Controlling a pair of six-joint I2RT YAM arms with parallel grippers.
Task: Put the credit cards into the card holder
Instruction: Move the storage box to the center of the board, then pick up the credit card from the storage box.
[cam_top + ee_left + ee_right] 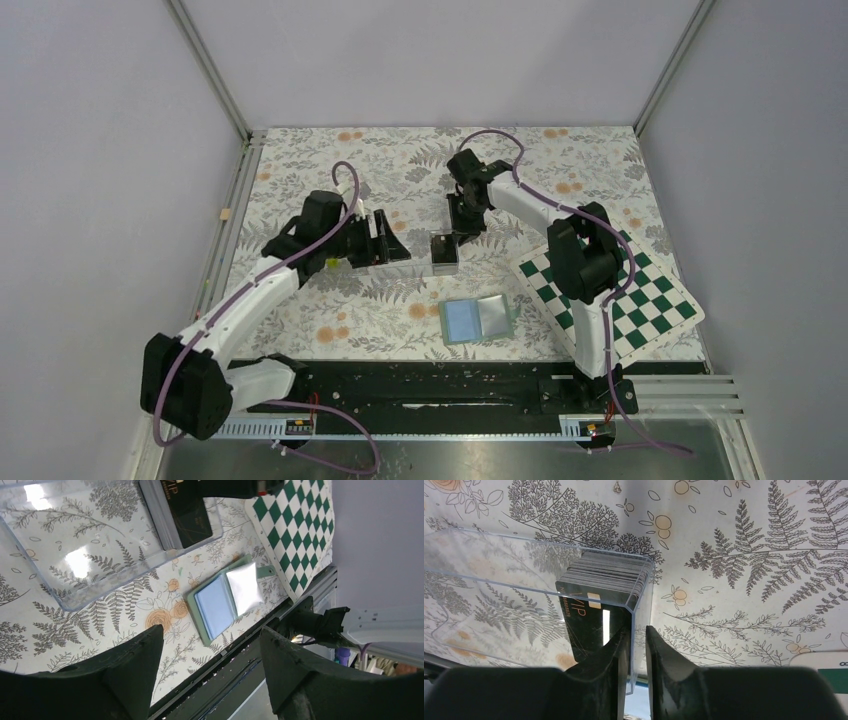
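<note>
Only readable bit is "VIP" in pale letters on the front one of the black credit cards (585,627) stacked in the clear box (524,580). Tiny gold print along its 9 o'clock edge is too small to read.

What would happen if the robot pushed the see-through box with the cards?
The clear box looks hard and smooth, so it would probably slide, not bend. The black cards are stacked at one end, so it might swivel.
</note>
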